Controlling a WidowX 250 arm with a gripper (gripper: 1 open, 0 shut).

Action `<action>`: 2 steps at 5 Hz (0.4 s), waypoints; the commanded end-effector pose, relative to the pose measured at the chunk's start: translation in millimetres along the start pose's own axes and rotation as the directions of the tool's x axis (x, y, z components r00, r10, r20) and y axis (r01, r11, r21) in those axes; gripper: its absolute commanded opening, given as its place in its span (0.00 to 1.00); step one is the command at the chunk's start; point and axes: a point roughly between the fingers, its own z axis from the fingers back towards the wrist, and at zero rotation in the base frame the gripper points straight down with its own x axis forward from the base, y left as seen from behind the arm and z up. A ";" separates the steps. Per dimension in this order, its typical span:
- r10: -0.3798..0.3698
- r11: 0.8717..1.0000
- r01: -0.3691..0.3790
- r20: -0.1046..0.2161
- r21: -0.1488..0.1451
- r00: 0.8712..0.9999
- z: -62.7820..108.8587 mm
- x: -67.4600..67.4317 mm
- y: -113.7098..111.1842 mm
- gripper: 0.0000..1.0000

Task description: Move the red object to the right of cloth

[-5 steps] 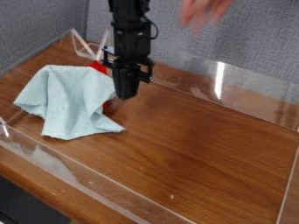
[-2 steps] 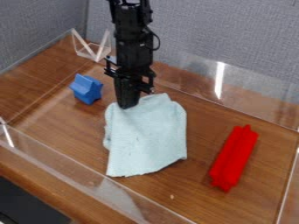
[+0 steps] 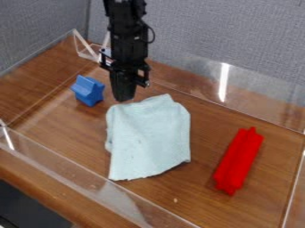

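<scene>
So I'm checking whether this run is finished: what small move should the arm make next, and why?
Probably just lift the gripper straight up and clear. The red object already lies to the right of the cloth, apart from it, and the gripper is shut on nothing, hanging above the cloth's far edge near the blue block.

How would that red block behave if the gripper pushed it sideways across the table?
The red object looks like rigid plastic, so it should probably slide whole. It lies flat and long, so tipping seems unlikely, though an off-centre push may swivel it. The wood table looks glossy, possibly slippery.
</scene>
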 end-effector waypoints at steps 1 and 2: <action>0.004 0.999 -0.006 0.060 0.040 0.998 18.4 2.5 12.6 0.00; 0.009 0.999 -0.012 0.062 0.047 0.998 15.2 1.3 18.0 1.00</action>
